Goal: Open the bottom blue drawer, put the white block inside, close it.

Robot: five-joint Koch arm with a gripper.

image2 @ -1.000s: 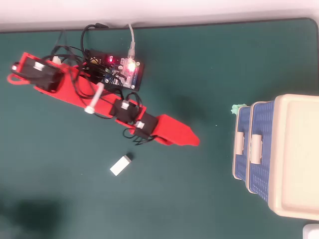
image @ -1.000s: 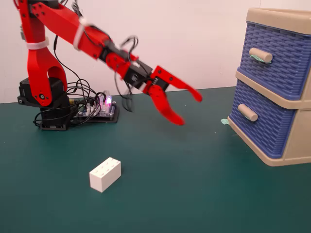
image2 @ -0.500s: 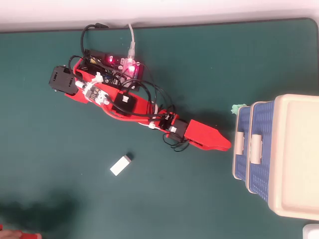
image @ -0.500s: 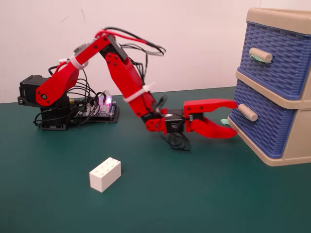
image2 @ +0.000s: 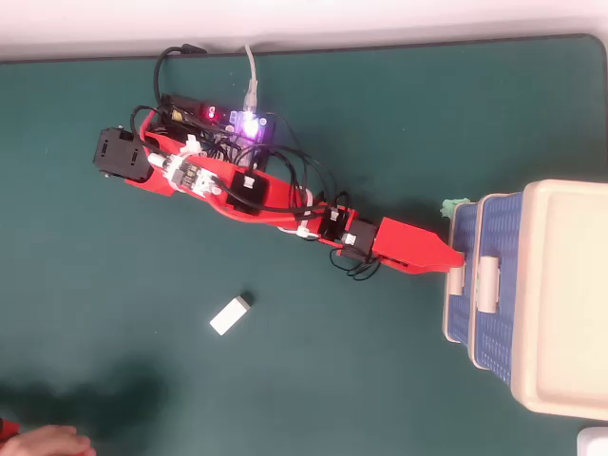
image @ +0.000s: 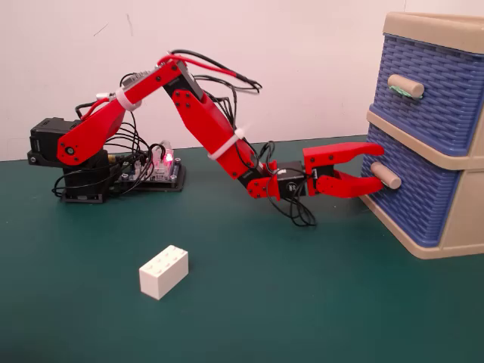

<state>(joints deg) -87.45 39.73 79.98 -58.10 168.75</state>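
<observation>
Presently the red arm (image: pixel 198 113) stretches low from its black base (image: pixel 76 170) at the left of the fixed view toward the beige-framed cabinet (image: pixel 454 227) at the right. Its jaws (image: pixel 376 168) stand parted, one finger above and one below, and the plain beige handle (image: pixel 384 175) of the bottom blue drawer (image: pixel 408 200) lies between their tips; the lower finger appears to touch or nearly touch the handle, and whether the upper one makes contact cannot be told. In the overhead view the jaws (image2: pixel 454 258) lie one over the other, so only a single red tip shows, reaching the handle (image2: pixel 456 280) at the front of the drawer (image2: pixel 461 318).

The bottom blue drawer sits shut, flush in its frame. The upper blue drawer (image: pixel 431 91) carries a handle with a green smear (image: pixel 403 88).

The white block (image: pixel 163 271) rests studs upward on the dark green surface (image: pixel 302 302), well apart from both the jaws and the cabinet, in front of the arm's base in the fixed view. In the overhead view the block (image2: pixel 230 315) lies below the arm's middle section. A lit circuit board (image2: pixel 237 121) sits beside the base, with loose black cables around it. A hand (image2: pixel 38 443) shows at the lower left corner of the overhead view.
</observation>
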